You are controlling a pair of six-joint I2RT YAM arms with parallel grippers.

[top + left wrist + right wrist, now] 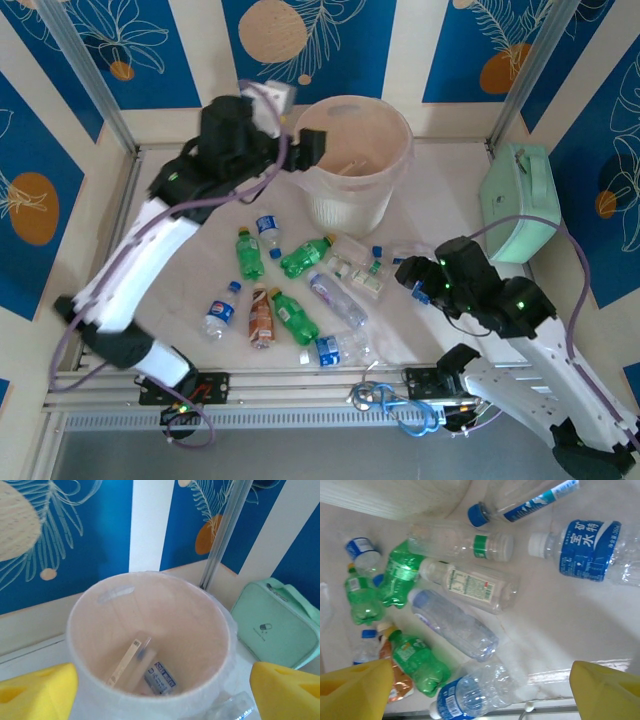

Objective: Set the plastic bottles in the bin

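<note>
The bin (350, 205) stands at the back of the table, and my left gripper (305, 148) hangs open over its left rim. In the left wrist view its yellow pads (35, 690) sit wide apart above the bin's mouth (165, 605), with nothing between them. A pale stick and a small blue-and-white packet lie at the bottom. Several plastic bottles lie on the table in front of the bin: green ones (249, 253) (295, 316), an orange one (261, 318) and clear ones (337, 300). My right gripper (420, 280) hovers open at their right end, above a clear blue-labelled bottle (480, 692).
A mint-green case (518, 200) stands at the right of the table, close to the bin. An aluminium rail (300, 385) runs along the near edge. Blue patterned walls close in the back and sides.
</note>
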